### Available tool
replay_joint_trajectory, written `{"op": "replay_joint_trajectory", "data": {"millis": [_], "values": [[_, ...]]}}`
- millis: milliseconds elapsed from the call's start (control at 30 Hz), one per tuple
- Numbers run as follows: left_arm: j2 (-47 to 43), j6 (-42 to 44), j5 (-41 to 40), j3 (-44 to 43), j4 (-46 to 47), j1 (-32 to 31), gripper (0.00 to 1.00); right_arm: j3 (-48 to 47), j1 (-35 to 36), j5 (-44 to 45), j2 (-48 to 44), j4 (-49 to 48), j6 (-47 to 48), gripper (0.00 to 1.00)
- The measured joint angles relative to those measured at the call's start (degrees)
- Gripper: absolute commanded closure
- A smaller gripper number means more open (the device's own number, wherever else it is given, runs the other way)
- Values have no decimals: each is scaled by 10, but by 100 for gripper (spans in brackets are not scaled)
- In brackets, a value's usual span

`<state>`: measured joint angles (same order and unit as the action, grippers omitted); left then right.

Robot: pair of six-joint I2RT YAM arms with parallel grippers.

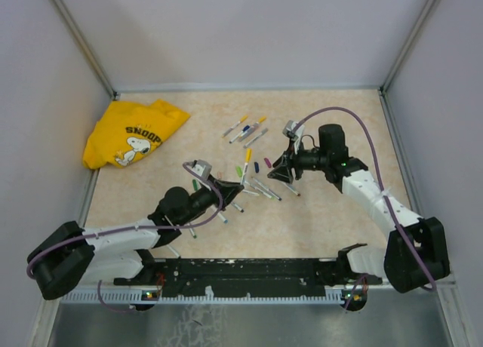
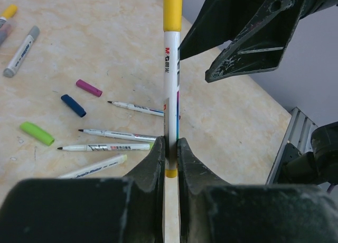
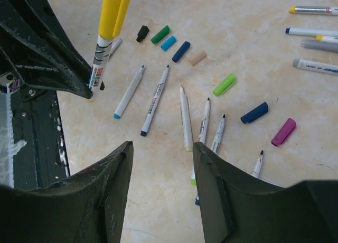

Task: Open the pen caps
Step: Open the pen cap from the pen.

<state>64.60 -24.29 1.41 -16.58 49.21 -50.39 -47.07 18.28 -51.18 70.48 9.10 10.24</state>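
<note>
left hand (image 2: 170, 148) grips pen (image 2: 171, 79), yellow cap (image 2: 172, 10) on | print: m&g | shirt (image 1: 132, 136): snoop

white pen (image 2: 170, 84), yellow cap (image 2: 172, 10), magenta cap (image 2: 88, 87)

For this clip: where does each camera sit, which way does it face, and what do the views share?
Top external: above and behind the bases, looking down on the table; both arms show, left tool and right tool near mid-table.
Left wrist: on the left arm, looking along its fingers, shut on the yellow-capped pen; the right tool looms opposite.
Right wrist: on the right arm, looking down between its open fingers at loose caps and uncapped pens.
Shared: all three show the yellow-capped pen.
</note>
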Motion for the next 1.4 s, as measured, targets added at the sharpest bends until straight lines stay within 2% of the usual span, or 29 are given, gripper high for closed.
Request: {"op": "replay_joint_trajectory", "data": {"millis": [800, 1400], "values": [[74, 0, -198, 26, 203, -154, 100, 96, 3, -64, -61, -233, -190, 50], [138, 34, -274, 26, 298, -209, 100, 122, 3, -99, -64, -320, -257, 48]]}}
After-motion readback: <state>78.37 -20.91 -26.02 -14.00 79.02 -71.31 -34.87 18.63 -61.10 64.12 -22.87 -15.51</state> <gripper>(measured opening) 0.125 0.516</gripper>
